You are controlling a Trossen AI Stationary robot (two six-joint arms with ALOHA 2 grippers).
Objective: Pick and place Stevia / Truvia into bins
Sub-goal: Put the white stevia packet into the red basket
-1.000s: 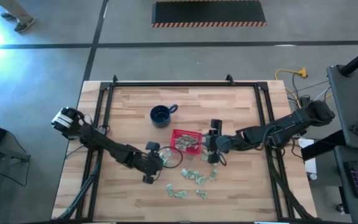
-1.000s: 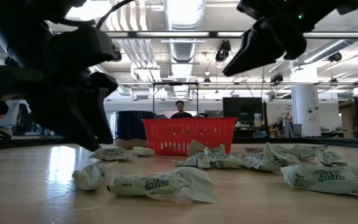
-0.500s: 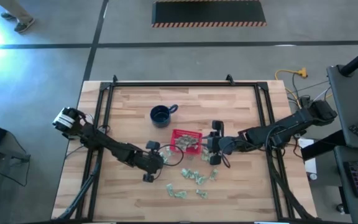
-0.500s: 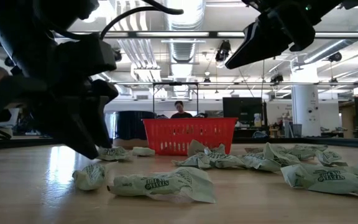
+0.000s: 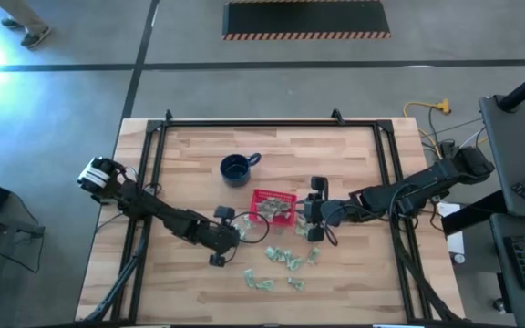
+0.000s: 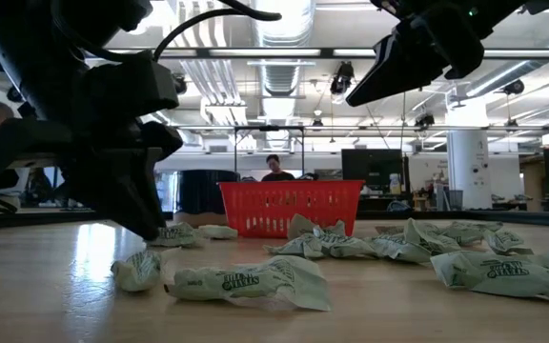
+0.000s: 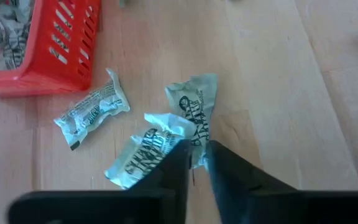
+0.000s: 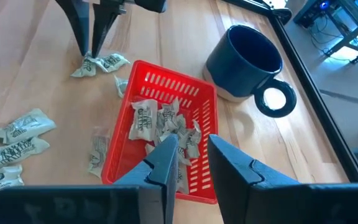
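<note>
While nipping a crinkled paper sachet (image 7: pixel 194 118), left end effector (image 7: pixel 196 155), latticed red basket (image 7: pixel 55 56).

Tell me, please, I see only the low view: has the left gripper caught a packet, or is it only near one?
Observer: Its wrist view shows the left gripper closed on the edge of one packet that lies on the table.
Operator: Does the right gripper hold something?
Observer: No. The right gripper hangs open above the red basket, holding nothing.
Operator: Is the basket empty?
Observer: No, several packets lie inside it.
</note>
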